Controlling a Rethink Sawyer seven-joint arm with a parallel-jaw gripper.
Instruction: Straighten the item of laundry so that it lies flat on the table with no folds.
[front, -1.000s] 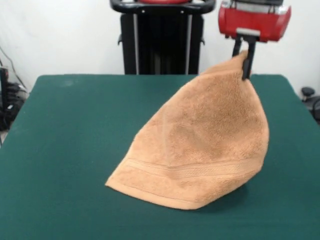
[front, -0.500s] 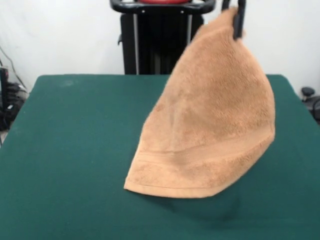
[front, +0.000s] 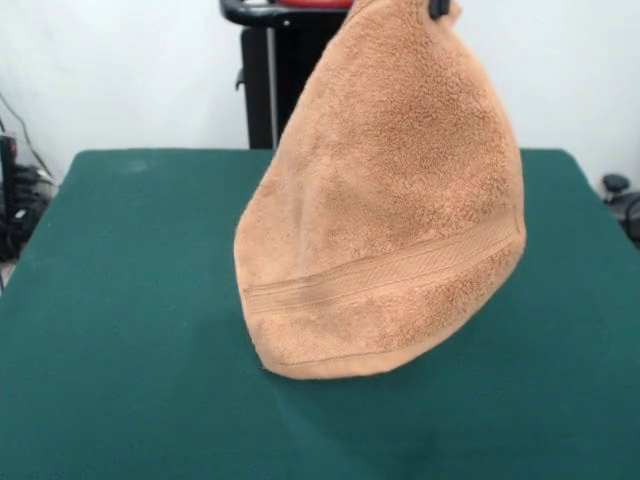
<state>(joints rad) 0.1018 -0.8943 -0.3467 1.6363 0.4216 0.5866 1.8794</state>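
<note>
The item of laundry (front: 385, 230), a tan terry towel, hangs in a rounded cone over the middle of the green table (front: 120, 300). Its woven band (front: 390, 275) runs slantwise across the lower part. The top corner of the towel is pinched at the picture's upper edge, where only a dark tip of my gripper (front: 438, 8) shows, shut on the cloth. The towel's bottom hem sits low over the table with a faint shadow beneath it; I cannot tell whether it touches the felt.
The black pedestal (front: 270, 80) stands behind the table's far edge. Cables and dark gear (front: 15, 200) lie off the left side, and a black object (front: 615, 185) sits off the right side.
The gripper has risen and moved left, going almost out of the top of the picture. The towel has been pulled up with it, its lower edge drawn off the table into a hanging cone.
</note>
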